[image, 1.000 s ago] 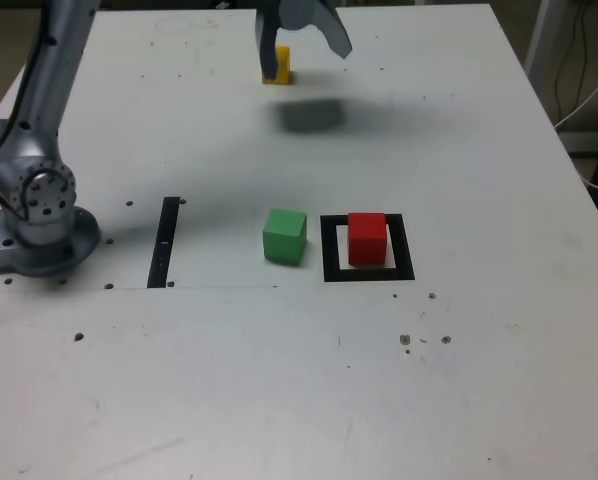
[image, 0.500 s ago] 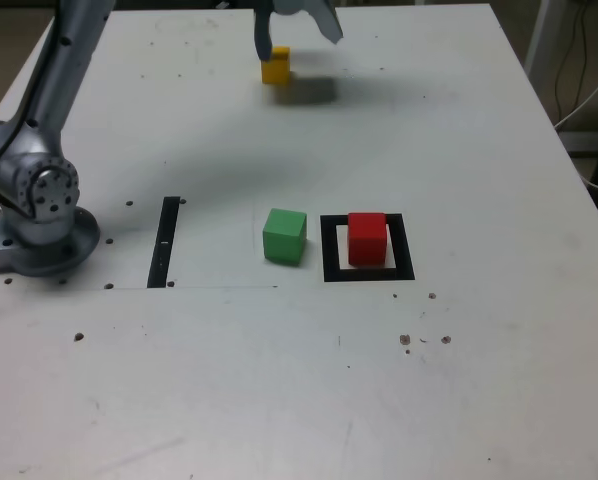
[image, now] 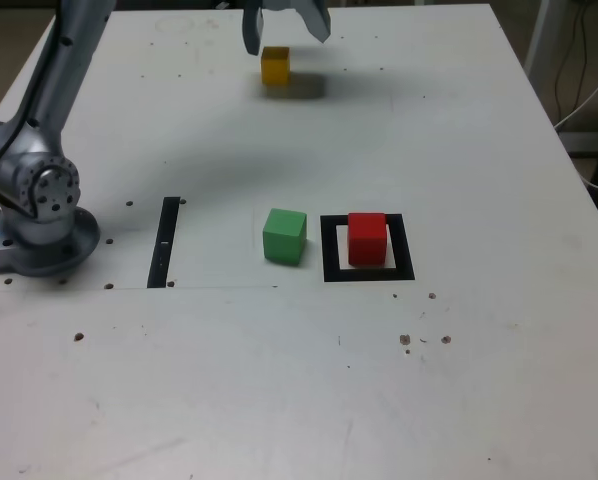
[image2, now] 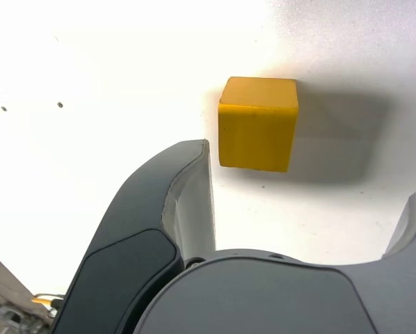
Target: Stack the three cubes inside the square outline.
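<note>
Over the preceding second the pincer (image: 284,22) had travelled toward the far edge of the tabletop (image: 459,130), and the yellow cube (image: 275,65), previously partly hidden behind it, stood fully exposed in the exterior view. The pincer's jaws were spread apart and held nothing; in the wrist view one dark finger (image2: 173,209) lay beside the yellow cube (image2: 257,124), not touching it.

The red cube (image: 367,238) sat inside the square outline (image: 330,250). The green cube (image: 284,235) rested just beside the outline, on the exterior view's left. The yellow cube stood well apart from both, near the far edge.

The yellow cube appeared to be a small, rigid, light block with smooth flat faces. It should be taken across two opposite vertical faces, centred, with the jaws square to the faces. A skewed or corner grip would probably twist or eject it.
</note>
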Robot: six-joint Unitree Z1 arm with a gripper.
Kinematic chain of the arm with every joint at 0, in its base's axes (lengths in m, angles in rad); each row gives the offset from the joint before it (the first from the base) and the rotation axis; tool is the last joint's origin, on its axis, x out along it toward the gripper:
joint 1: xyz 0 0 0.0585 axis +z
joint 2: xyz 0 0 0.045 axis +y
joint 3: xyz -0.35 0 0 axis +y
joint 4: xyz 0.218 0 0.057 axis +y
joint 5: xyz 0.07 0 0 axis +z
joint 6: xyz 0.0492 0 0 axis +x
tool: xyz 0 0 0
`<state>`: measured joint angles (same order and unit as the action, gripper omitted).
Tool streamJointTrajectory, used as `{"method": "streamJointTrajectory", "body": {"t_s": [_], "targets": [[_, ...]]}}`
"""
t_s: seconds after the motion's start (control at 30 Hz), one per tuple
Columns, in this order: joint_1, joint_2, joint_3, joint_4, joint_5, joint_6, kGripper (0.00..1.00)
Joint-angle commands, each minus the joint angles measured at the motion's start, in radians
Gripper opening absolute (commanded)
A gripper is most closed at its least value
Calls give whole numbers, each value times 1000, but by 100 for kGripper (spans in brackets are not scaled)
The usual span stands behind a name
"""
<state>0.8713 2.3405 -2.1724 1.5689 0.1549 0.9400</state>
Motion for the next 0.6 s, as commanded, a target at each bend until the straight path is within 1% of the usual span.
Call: {"method": "streamJointTrajectory", "body": {"t_s": [0.0,0.3,0.57], "targets": [[2,2,-1,7,6,9,98],[5,9,5,3,17,12,97],[14,45,-8,-3,28,10,97]]}}
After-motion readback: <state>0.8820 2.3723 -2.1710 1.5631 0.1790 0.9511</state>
